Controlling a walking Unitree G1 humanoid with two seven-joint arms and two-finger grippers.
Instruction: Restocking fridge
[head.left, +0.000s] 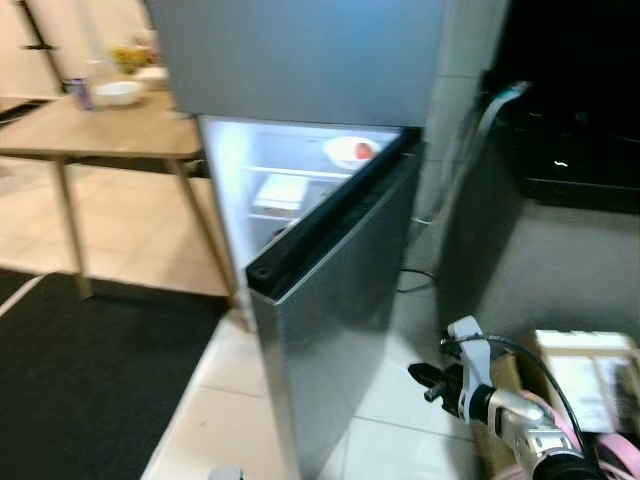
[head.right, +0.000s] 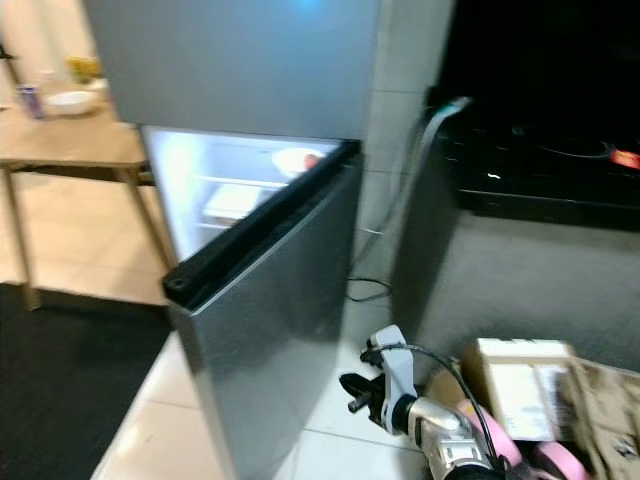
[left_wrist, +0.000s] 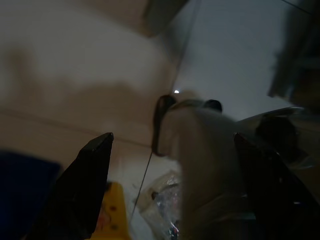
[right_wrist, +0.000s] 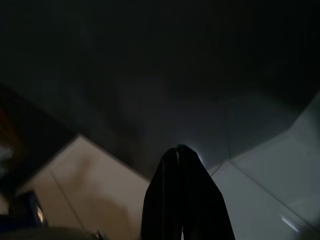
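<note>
The grey fridge stands straight ahead with its lower door swung partly open. Inside, the lit compartment holds a white bowl with something red on the top shelf and a pale container below it. My right gripper hovers low at the right of the door, apart from it. In the right wrist view its fingers are pressed together with nothing between them. My left gripper hangs open over the tiled floor, fingers spread wide.
A wooden table at the left carries a white bowl and a can. A black rug covers the floor at the lower left. An open cardboard box sits at the right. A cable lies behind the fridge.
</note>
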